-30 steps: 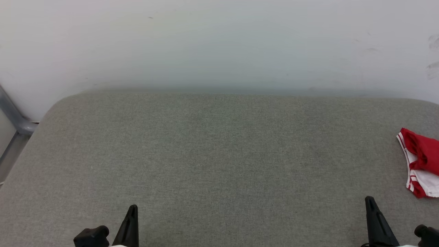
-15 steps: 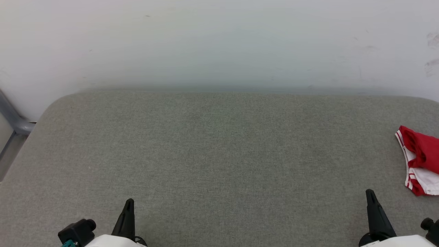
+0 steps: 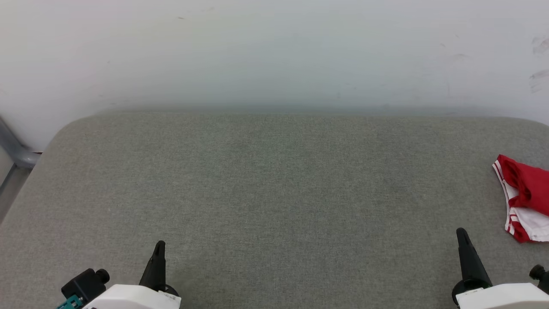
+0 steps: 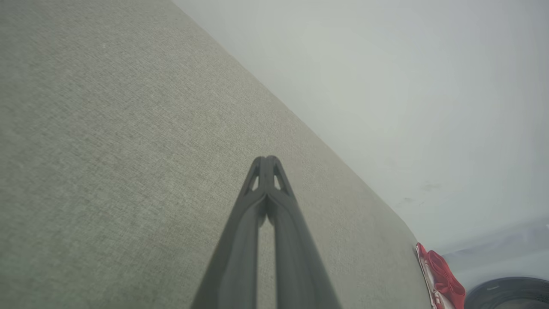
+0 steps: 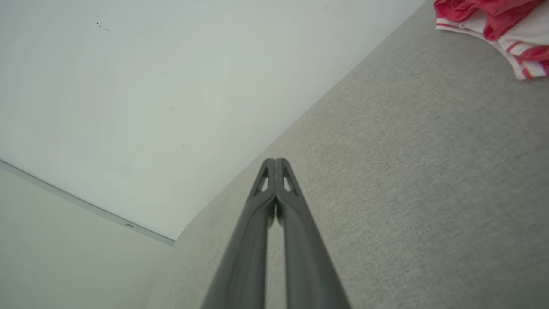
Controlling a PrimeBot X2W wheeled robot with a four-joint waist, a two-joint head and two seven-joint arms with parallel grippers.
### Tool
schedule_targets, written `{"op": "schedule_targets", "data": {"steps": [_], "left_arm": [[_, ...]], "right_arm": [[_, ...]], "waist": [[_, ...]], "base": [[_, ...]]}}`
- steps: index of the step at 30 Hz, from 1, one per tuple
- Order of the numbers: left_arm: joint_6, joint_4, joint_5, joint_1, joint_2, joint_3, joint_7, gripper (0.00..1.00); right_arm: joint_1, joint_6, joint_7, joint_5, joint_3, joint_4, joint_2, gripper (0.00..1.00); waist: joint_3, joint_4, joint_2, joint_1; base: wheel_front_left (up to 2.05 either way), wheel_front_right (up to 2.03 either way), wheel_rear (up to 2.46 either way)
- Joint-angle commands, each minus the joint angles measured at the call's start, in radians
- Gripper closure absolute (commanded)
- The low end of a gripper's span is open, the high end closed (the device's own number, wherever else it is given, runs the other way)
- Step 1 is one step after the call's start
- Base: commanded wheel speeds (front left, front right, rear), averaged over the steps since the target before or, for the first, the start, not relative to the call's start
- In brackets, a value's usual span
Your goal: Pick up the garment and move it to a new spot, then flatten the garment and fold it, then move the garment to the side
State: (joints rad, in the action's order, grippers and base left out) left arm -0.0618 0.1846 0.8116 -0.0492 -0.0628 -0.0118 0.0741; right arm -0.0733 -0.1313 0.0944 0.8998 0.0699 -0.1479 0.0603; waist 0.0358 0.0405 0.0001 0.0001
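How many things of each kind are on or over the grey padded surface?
Red-and-white jersey: 1, crumpled at the far right
End effectors: 2, the left end effector and the right end effector, both shut and empty
Total: 3

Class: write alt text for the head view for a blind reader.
A crumpled red and white garment lies at the right edge of a grey padded surface before a pale wall. The left gripper and right gripper, both shut, point up from the bottom.

Matt, coarse-woven cloth covers the surface [image 3: 274, 180]; the garment [image 3: 529, 184] seems smooth knit.
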Motion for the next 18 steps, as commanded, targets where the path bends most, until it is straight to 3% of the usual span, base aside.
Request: {"op": "schedule_targets", "data": {"steps": [1, 18], "left_arm": [[-0.007, -0.008, 0.033, 0.031, -0.002, -0.008, -0.006, 1.0], [-0.025, 0.011, 0.245, 0.069, 0.002, -0.035, -0.057, 1.0]], "right_arm": [[0.032, 0.0, -0.008, 0.031, 0.002, 0.006, 0.009, 1.0], [0.076, 0.0, -0.059, 0.226, 0.007, -0.022, 0.01, 1.0]], "waist": [[-0.001, -0.001, -0.0001, 0.0], [-0.009, -0.009, -0.0001, -0.0001]], "base": [[0.0, 0.0, 0.0], [0.0, 0.0, 0.0]]}}
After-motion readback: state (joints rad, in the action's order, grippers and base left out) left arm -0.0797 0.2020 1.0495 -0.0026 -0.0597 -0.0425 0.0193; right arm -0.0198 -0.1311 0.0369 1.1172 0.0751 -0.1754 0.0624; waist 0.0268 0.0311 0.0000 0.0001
